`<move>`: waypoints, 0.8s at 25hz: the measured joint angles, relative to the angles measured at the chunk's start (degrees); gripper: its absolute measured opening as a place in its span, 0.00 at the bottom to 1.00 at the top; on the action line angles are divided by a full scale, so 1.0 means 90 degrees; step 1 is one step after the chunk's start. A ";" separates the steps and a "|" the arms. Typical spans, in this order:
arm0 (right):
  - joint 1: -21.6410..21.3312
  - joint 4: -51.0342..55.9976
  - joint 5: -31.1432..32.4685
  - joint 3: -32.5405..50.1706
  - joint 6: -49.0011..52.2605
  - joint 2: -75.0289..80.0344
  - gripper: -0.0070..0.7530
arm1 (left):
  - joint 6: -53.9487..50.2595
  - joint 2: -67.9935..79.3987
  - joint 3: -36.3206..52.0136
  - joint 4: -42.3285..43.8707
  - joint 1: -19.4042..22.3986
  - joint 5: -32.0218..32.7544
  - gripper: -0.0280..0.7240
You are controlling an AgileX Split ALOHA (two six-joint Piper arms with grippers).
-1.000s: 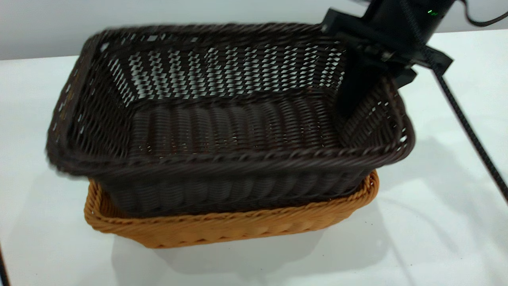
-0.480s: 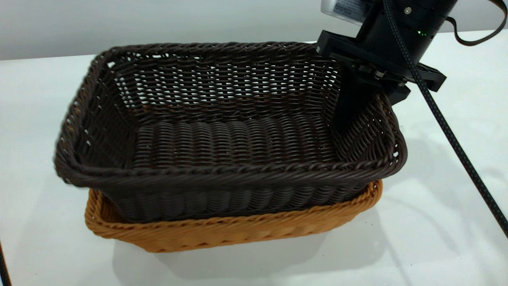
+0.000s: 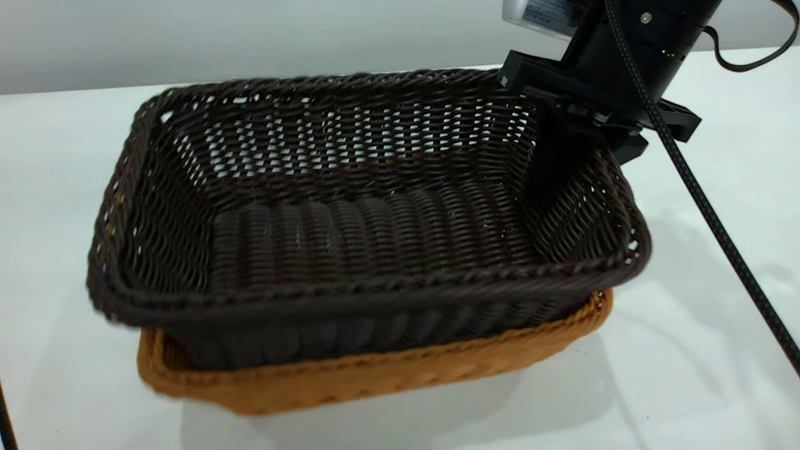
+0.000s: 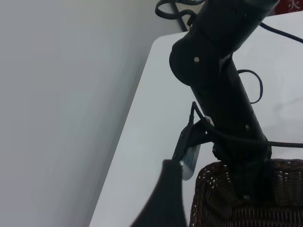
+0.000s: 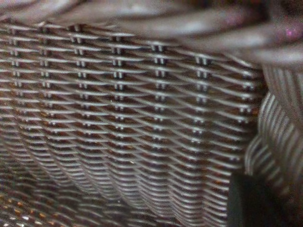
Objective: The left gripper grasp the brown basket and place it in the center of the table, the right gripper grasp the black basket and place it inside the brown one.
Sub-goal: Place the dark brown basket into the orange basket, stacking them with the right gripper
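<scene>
Black basket (image 3: 350,212) nested in brown basket (image 3: 375,375), right tool (image 3: 578,153) gripping rim

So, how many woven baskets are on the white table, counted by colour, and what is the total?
Dark brown-black woven wicker basket: 1
Orange-tan woven wicker basket: 1
Total: 2 baskets, the dark one sitting inside the orange-tan one on the plain white table.

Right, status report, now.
Right gripper shut on black basket at its side wall. Black basket nested in brown basket. Left gripper open and empty. Nothing blocking.
</scene>
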 joint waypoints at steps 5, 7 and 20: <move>0.0000 0.0062 0.0026 0.0000 -0.0113 0.0000 0.35 | 0.0000 0.0000 0.0000 -0.0011 0.0000 0.0000 0.91; 0.0000 0.0101 -0.0041 0.0000 -0.0146 0.0000 0.43 | -0.0016 0.0000 0.0000 -0.0011 0.0000 0.0000 0.91; 0.0000 0.0118 0.0015 0.0000 -0.0093 0.0000 0.67 | -0.0029 0.0000 0.0000 -0.0011 0.0000 0.0000 0.91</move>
